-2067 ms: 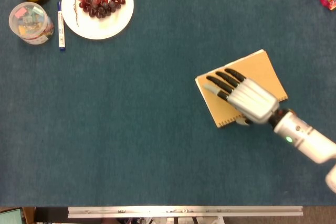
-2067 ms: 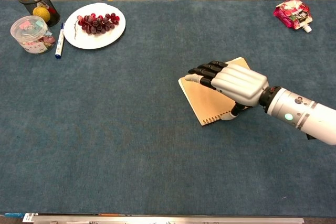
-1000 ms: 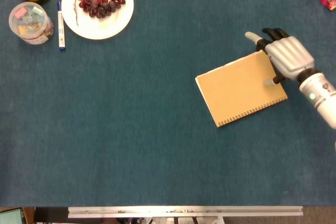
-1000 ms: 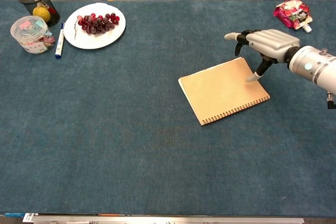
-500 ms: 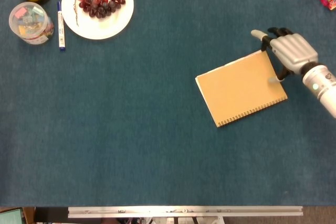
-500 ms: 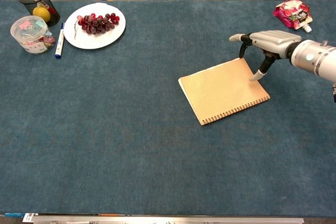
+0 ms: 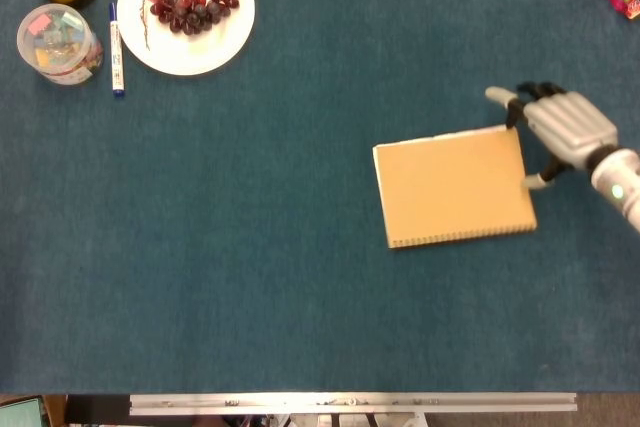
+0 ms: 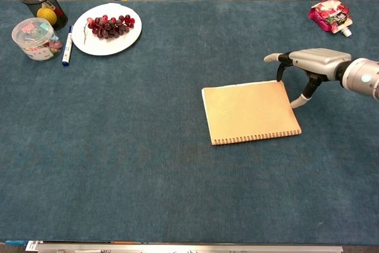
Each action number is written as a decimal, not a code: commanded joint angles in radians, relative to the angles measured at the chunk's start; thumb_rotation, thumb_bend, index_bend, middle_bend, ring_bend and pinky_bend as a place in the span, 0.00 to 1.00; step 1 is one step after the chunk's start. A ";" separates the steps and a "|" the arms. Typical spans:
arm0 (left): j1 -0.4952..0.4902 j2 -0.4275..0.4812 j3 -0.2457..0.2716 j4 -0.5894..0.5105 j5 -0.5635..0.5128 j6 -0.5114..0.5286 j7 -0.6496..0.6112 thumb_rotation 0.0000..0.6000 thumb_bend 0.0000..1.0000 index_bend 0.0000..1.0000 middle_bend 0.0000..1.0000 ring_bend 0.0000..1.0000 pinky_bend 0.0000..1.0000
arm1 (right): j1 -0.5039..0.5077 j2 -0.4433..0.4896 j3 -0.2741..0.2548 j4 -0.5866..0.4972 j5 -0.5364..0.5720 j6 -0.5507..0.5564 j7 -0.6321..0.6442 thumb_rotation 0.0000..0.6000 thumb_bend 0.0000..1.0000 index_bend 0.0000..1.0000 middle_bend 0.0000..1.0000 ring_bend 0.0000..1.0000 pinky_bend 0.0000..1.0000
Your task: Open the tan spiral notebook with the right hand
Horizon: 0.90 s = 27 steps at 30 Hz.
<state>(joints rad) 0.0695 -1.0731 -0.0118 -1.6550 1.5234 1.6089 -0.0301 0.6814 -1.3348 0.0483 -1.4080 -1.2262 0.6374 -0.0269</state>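
The tan spiral notebook lies closed and flat on the blue table, its spiral along the near edge. My right hand touches the notebook's far right corner, palm down, fingers spread and curved. Its thumb tip reaches down beside the notebook's right edge, and nothing is in its grasp. The left hand shows in neither view.
A white plate of red grapes, a blue marker, a clear tub of clips and a black pen cup stand at the far left. A pink snack pouch lies at the far right.
The right hand left the cover and went to the far right corner. The notebook has just turned so its edges run square to the table, and the hand has shifted nearer and to the right.
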 commanded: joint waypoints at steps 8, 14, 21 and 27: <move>0.001 0.002 -0.001 0.003 0.003 0.005 -0.009 1.00 0.41 0.19 0.15 0.12 0.06 | -0.144 0.173 -0.148 -0.268 -0.228 0.188 0.057 1.00 0.04 0.00 0.37 0.07 0.09; 0.001 0.000 0.001 -0.003 0.008 0.007 -0.001 1.00 0.41 0.19 0.15 0.12 0.06 | -0.134 0.207 -0.124 -0.329 -0.310 0.254 0.056 1.00 0.04 0.00 0.37 0.07 0.09; 0.010 0.007 0.000 -0.010 0.006 0.025 -0.007 1.00 0.41 0.19 0.15 0.12 0.06 | -0.071 0.144 -0.081 -0.325 -0.353 0.228 -0.021 1.00 0.06 0.00 0.37 0.07 0.09; 0.009 0.009 0.006 -0.018 0.021 0.023 0.000 1.00 0.41 0.19 0.15 0.12 0.06 | -0.036 0.006 -0.051 -0.298 -0.340 0.202 -0.163 1.00 0.07 0.00 0.30 0.07 0.09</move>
<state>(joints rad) 0.0784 -1.0646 -0.0066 -1.6716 1.5429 1.6313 -0.0310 0.6241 -1.2765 -0.0206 -1.7180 -1.5745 0.8578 -0.1390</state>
